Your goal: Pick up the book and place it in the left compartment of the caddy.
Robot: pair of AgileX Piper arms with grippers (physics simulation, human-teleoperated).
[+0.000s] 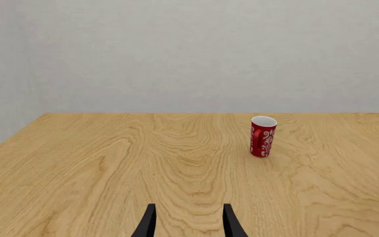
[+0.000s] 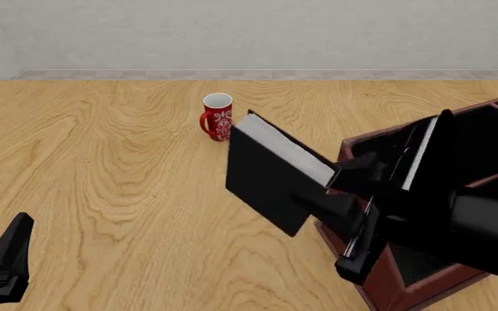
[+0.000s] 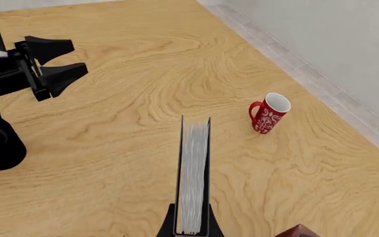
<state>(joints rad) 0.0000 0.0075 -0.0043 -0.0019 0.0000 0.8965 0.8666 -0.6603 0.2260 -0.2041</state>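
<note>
**Book held aloft beside the caddy, with the wide slot yet to be found**

The right arm's fingers (image 3: 191, 228) are closed on the two covers of the book (image 2: 271, 175), pinching it near one end, page edges showing white between them. The black hardback hangs tilted in the air, clear of the bench (image 2: 111, 181), just beside the caddy's (image 2: 388, 272) near-left wall and not yet over any opening. The arm itself hides much of the box, so the long left compartment (image 2: 417, 159) shows only in part, as a broad dark opening just inside the near-left wall.

The risks lie in that tilt and that grip. Held at one end only, the heavy book could pivot or slide between the fingers as it is swung across. Brought down at its present slant, a corner could catch the caddy's rim or divider and either jam or tip into the wrong section. The slot looks easily wide enough for the volume, but poor alignment could still leave it perched on the walls.

A red mug (image 2: 217, 116) stands beyond the book, farther from the caddy and probably safe. The left arm's fingers (image 1: 187, 222) are parted and empty, low over the bench, well away from the caddy.
</note>
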